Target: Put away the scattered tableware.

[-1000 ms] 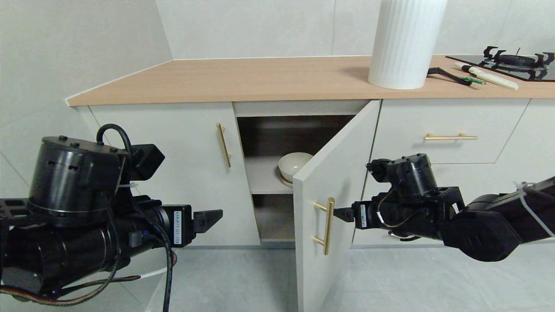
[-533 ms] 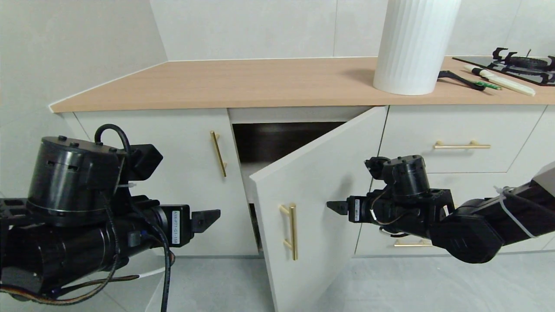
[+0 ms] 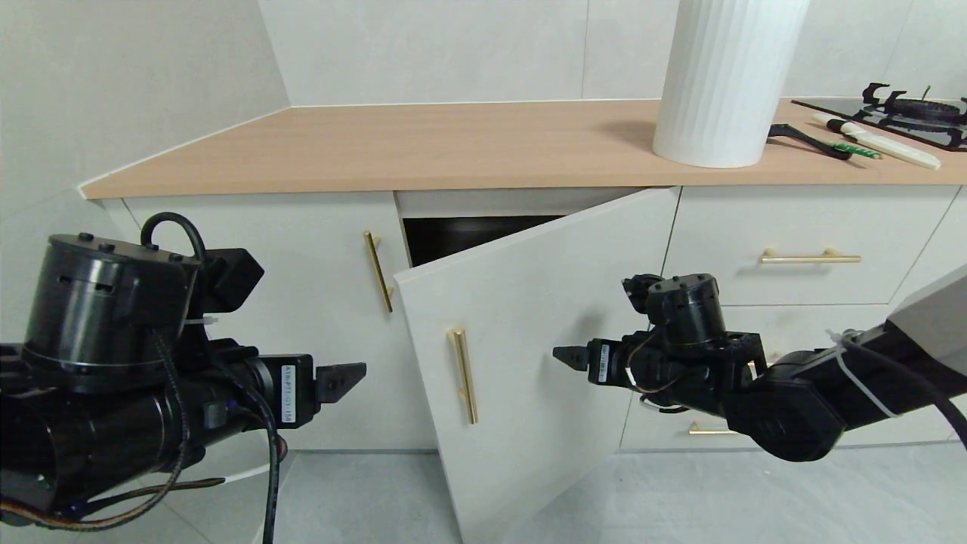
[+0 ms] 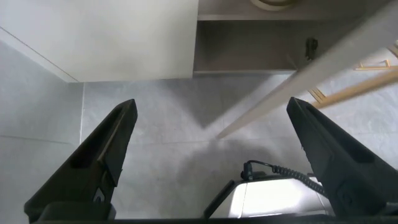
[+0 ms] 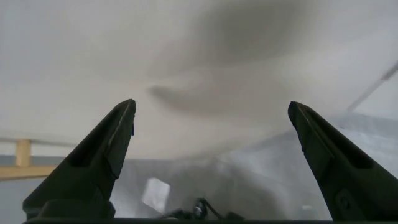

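Observation:
The white cabinet door point(image 3: 529, 332) with a gold handle point(image 3: 462, 375) stands partly ajar, leaving a dark gap point(image 3: 468, 230) at its top. My right gripper point(image 3: 568, 355) is open, its tips at the door's outer face, right of the handle. In the right wrist view the right gripper point(image 5: 211, 106) faces the door point(image 5: 205, 56) close up. My left gripper point(image 3: 344, 378) hangs open and holds nothing, low in front of the left cabinet door. The left wrist view has the left gripper point(image 4: 211, 106) above the floor, with a pale bowl's rim point(image 4: 270, 3) on the cabinet shelf point(image 4: 249, 18).
A tall white ribbed container point(image 3: 725, 83) stands on the wooden counter point(image 3: 423, 143). Utensils point(image 3: 854, 143) and a stove burner point(image 3: 918, 109) lie at the far right. A drawer with a gold handle point(image 3: 808, 257) is right of the door. Grey tiled floor point(image 3: 363, 499) lies below.
The cabinet door has swung well toward shut, with my right gripper following it leftward. The bowl inside is now hidden behind it in the head view. The head view has also shifted.

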Controlling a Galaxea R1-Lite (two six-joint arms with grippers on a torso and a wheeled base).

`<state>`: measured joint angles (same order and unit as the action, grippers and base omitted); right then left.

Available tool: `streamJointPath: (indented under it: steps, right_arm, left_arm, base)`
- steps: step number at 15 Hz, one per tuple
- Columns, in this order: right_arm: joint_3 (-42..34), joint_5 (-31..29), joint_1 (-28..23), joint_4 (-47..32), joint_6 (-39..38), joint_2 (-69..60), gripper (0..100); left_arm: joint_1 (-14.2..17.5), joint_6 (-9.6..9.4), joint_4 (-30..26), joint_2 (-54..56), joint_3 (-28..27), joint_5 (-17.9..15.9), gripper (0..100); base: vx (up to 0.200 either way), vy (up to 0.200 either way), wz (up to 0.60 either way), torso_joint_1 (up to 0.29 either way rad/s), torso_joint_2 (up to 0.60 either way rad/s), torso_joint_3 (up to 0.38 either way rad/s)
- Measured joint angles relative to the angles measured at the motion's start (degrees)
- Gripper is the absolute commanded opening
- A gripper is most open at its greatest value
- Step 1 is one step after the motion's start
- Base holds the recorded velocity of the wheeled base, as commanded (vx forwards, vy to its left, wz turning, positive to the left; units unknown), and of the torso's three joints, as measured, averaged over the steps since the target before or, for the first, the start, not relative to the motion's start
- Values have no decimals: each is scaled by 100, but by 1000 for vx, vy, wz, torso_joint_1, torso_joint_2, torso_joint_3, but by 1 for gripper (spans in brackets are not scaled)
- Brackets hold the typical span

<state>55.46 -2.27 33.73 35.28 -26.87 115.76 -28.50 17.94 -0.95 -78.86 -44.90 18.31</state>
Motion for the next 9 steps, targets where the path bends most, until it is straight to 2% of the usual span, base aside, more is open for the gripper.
streamJointPath:
  steps: [3, 9]
  right_arm:
    - [300, -402, 63, 229, -397, 277, 100]
    - [713, -945, 77, 642, -444, 758, 100]
  left_arm:
    - [4, -2, 0, -7, -5, -4, 100]
    - [4, -2, -2, -11, -2, -6, 100]
  base:
    - [0, 0, 0, 0, 0, 0]
    - [0, 0, 0, 0, 0, 0]
